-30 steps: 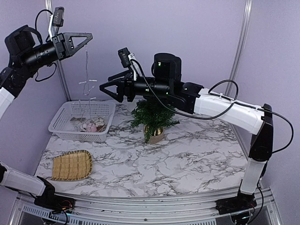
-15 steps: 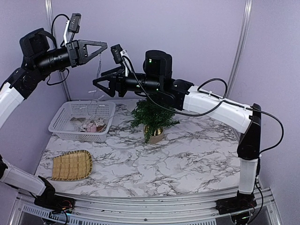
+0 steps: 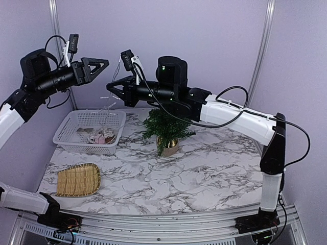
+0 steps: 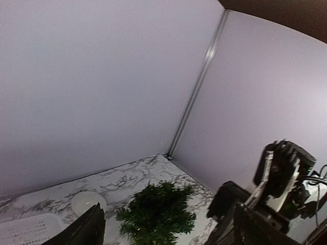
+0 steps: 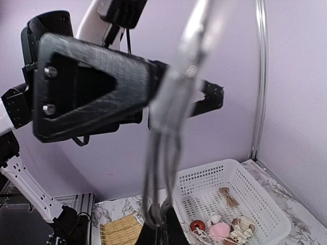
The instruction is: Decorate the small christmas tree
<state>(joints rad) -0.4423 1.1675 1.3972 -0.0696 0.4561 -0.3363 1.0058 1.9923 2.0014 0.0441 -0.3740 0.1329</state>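
Note:
The small christmas tree stands in its tan pot mid-table, with no ornament showing on it; in the left wrist view the tree lies below. A thin pale garland string hangs in loops, blurred, and trails down toward the basket. My right gripper is raised left of the tree and shut on the string. My left gripper hovers just up and left of it, open with nothing between its fingers; its black frame fills the right wrist view.
A white mesh basket at the back left holds ornaments: a pink pompom, a red ball, a burlap bow. A woven bamboo tray lies front left. Purple walls close the back and sides.
My left gripper opened and let go of the string, then drew back a little to the left. My right gripper closed on the string.

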